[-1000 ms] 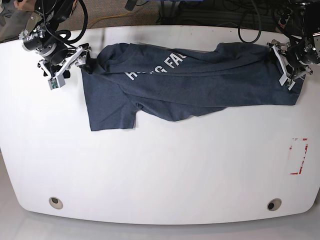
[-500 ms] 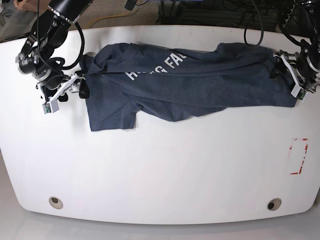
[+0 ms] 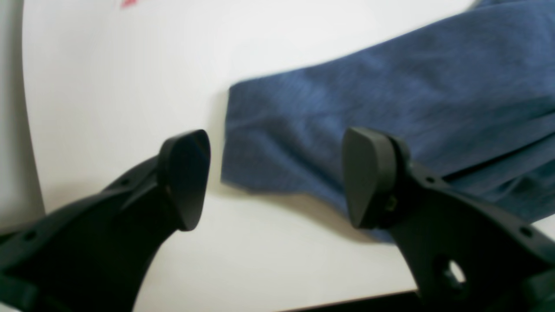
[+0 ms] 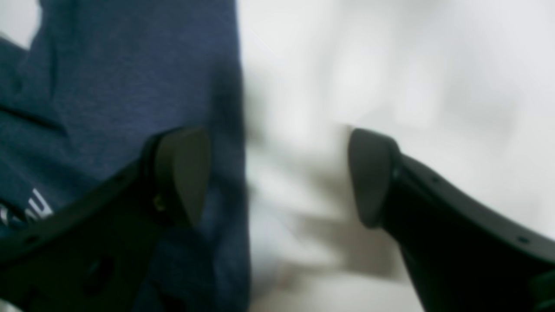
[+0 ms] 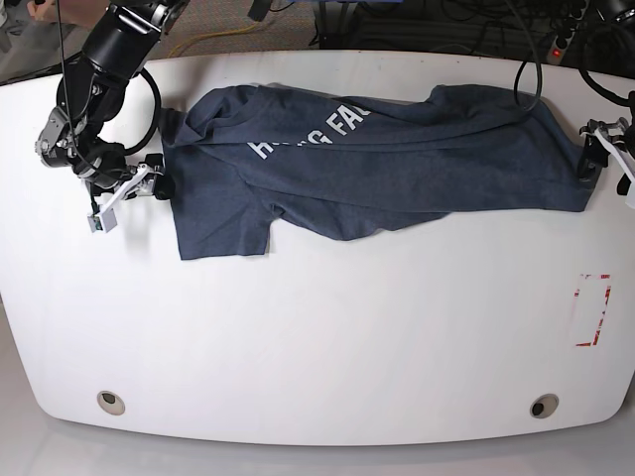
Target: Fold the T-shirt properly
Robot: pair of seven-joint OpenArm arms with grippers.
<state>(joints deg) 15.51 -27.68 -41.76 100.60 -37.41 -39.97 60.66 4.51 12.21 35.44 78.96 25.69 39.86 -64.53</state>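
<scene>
The dark navy T-shirt [image 5: 397,159] lies crumpled across the far half of the white table [image 5: 317,337], with part of its white lettering showing and one sleeve [image 5: 220,223] spread toward the front left. My right gripper [image 5: 149,185] is at the shirt's left edge. In the right wrist view it [image 4: 277,177] is open, with one finger [image 4: 182,173] over the T-shirt [image 4: 130,86] and the other over bare table. My left gripper [image 5: 593,164] is at the shirt's right end. It [image 3: 277,180] is open, and a corner of the T-shirt [image 3: 390,108] lies on the table below its jaws, not gripped.
A red-outlined rectangle [image 5: 593,309] is marked on the table at the right. Two round holes [image 5: 111,402] [image 5: 544,405] sit near the front edge. Cables lie on the floor past the far edge. The table's right edge is close to my left gripper.
Both grippers have drawn outward and toward the front, from the shirt's far corners to its left and right edges. The shirt lies as it did.
</scene>
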